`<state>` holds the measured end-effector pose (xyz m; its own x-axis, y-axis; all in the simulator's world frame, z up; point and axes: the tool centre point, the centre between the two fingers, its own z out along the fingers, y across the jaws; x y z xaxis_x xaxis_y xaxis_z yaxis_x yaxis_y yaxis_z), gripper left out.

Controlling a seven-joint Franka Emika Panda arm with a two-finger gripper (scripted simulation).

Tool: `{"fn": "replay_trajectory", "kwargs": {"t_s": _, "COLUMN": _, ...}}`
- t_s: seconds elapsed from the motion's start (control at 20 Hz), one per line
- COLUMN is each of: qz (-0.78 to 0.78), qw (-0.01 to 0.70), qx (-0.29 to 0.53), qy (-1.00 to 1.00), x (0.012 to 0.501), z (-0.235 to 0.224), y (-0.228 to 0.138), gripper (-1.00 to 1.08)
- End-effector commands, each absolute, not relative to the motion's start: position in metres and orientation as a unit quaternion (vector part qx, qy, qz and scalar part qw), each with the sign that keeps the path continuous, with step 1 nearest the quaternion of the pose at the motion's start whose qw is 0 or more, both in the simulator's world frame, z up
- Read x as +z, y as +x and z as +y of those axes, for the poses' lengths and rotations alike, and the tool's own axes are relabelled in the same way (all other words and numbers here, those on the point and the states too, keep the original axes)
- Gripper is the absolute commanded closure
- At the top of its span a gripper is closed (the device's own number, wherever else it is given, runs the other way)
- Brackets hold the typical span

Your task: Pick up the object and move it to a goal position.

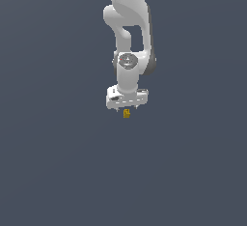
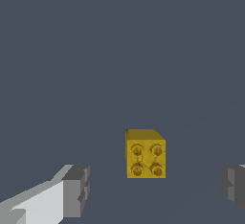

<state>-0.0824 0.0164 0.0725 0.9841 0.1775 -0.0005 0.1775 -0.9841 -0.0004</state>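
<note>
Gripper point(image 1: 126, 108) of the white arm point(image 1: 129, 27) points down, its jaws spread wide with nothing held. Just under it, at 6 o'clock in the exterior view, sits the yellow-gold object point(image 1: 127, 113). In the wrist view the object point(image 2: 146, 157), with four small bumps on top, lies between the two grey fingertips point(image 2: 76, 189) and touches neither.

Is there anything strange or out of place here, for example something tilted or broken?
Nothing stands out. The yellow studded block sits flat and whole, studs up, between the open gripper fingers, touching neither. The plain grey surface shows no other things.
</note>
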Motion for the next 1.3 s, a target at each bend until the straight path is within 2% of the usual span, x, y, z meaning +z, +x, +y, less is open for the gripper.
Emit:
{"fn": "replay_trajectory", "kwargs": {"t_s": 0.0, "qz": -0.089, "qw": 0.000, "qx": 0.000, "qy": -0.996, "x": 0.070, "z": 0.016, "y": -0.083, "gripper": -0.92}}
{"fn": "replay_trajectory", "kwargs": {"t_s": 0.8, "qz": -0.090, "qw": 0.000, "qx": 0.000, "qy": -0.996, "x": 0.022, "z": 0.016, "y": -0.084, "gripper": -0.92}}
{"fn": "replay_trajectory", "kwargs": {"t_s": 0.85, "qz": -0.090, "qw": 0.000, "qx": 0.000, "qy": -0.996, "x": 0.022, "z": 0.016, "y": -0.084, "gripper": 1.08}}
{"fn": "replay_trajectory", "kwargs": {"t_s": 1.25, "qz": -0.090, "qw": 0.000, "qx": 0.000, "qy": -0.996, "x": 0.022, "z": 0.016, "y": -0.084, "gripper": 1.08}}
